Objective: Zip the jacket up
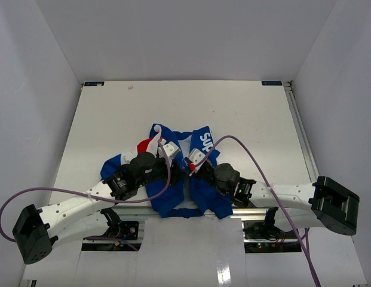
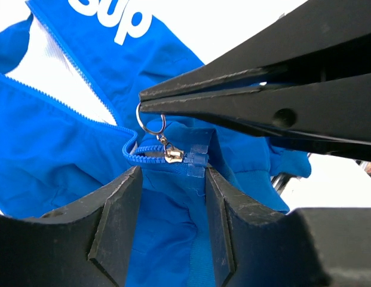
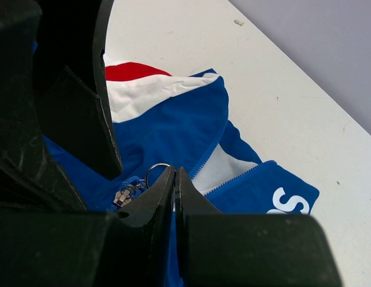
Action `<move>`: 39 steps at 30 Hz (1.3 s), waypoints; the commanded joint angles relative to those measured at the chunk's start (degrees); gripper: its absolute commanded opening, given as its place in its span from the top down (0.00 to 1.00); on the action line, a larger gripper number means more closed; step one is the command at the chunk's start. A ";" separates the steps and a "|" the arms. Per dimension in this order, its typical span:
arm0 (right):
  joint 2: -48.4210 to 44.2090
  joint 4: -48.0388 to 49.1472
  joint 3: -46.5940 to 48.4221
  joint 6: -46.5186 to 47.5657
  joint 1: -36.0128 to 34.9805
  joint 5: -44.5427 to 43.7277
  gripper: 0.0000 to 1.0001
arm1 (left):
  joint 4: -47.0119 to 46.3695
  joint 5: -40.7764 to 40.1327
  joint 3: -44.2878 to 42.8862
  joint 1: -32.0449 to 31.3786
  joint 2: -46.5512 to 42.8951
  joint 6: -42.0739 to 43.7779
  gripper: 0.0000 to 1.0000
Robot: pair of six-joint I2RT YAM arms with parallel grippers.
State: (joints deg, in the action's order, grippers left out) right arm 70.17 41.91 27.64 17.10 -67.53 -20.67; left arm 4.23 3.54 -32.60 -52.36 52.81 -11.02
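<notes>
A white counter (image 1: 173, 101) is sitting inside a plain white-walled enclosure (image 1: 173, 36), with a metal rail (image 1: 301, 134) running along its right edge. The jacket (image 1: 200, 191) is lying rumpled at the near middle of the counter, partly unzipped, white lining showing. The right gripper (image 2: 143, 101) is pinching the zipper's ring pull (image 2: 150, 122) with its jaws clenched. The left gripper (image 2: 172, 179) is holding its jaws parted around the blue fabric beside the slider (image 2: 173, 155) (contact with the cloth is unclear).

a lab test cell: bare white table (image 1: 113, 113) boxed in by plain white walls (image 1: 185, 36).
</notes>
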 commanded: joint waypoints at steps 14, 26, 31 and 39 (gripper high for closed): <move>-2.06 -1.55 2.42 -3.29 -0.24 2.53 0.92 | 1.03 -1.07 -0.44 -0.55 1.17 -1.10 1.00; 1.75 -3.73 2.20 -8.71 0.82 0.22 0.92 | 3.38 1.61 -0.71 -0.55 -5.77 -2.18 1.00; 4.05 -3.90 2.25 -13.26 5.29 0.58 0.92 | 3.72 2.83 -0.71 -0.64 -7.68 -1.99 1.00; 4.38 -3.94 2.09 -14.87 9.88 3.24 0.92 | 3.75 4.40 -0.45 -0.64 -9.44 -2.05 1.00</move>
State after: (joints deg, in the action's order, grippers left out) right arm 74.17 38.73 28.69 3.55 -60.22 -15.31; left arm 8.72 4.38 -32.29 -52.62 46.00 -12.68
